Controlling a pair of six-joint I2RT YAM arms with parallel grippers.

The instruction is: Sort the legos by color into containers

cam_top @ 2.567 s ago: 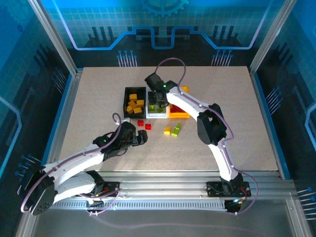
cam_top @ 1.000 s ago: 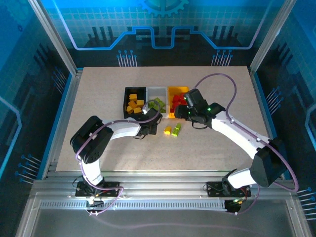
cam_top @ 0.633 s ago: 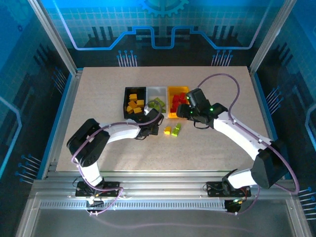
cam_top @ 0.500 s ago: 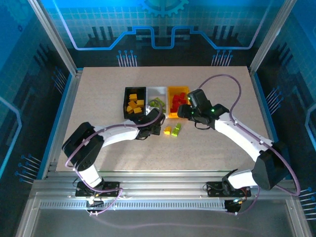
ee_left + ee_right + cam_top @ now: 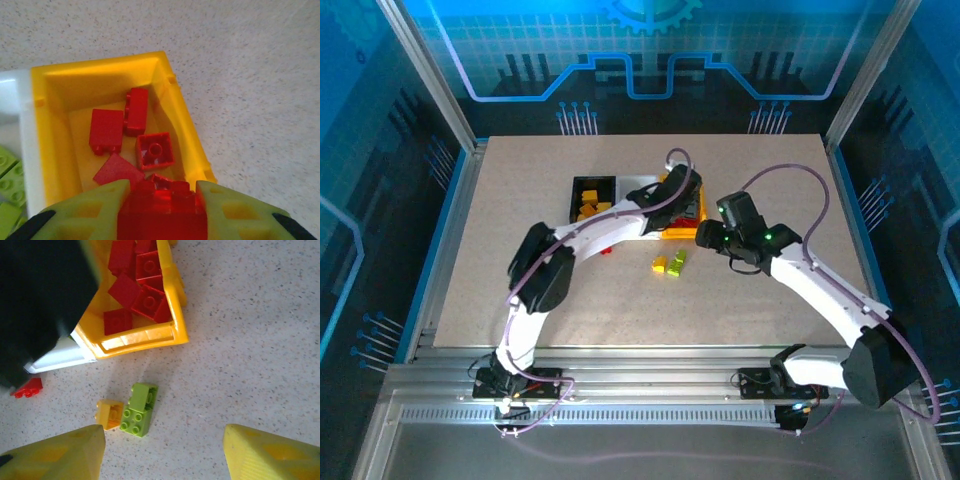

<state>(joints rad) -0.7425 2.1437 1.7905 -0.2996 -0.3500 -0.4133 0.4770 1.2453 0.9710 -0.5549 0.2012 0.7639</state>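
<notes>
Over the yellow-orange bin [image 5: 52,80] my left gripper [image 5: 162,212] is shut on a red brick [image 5: 162,207], just above the near end. Several red bricks [image 5: 155,150] lie in that bin. From above, the left gripper [image 5: 682,197] covers the yellow-orange bin [image 5: 676,234]. My right gripper [image 5: 160,455] hangs open above bare table, close to a lime green brick [image 5: 140,409] touching an orange-yellow brick [image 5: 109,414]. One red brick [image 5: 29,387] lies on the table by the white bin [image 5: 55,357]. The right gripper [image 5: 706,236] sits just right of the bins.
The black bin [image 5: 578,190] holds orange-yellow bricks [image 5: 588,212]. Lime green bricks [image 5: 7,172] lie in the white bin [image 5: 10,95]. The left arm [image 5: 590,232] stretches across the white bin. Open table lies right and front of the bins.
My left gripper has risen from the table in front of the bins to above the yellow-orange bin, carrying a red brick. The right gripper has drawn back to the right, off that bin.
</notes>
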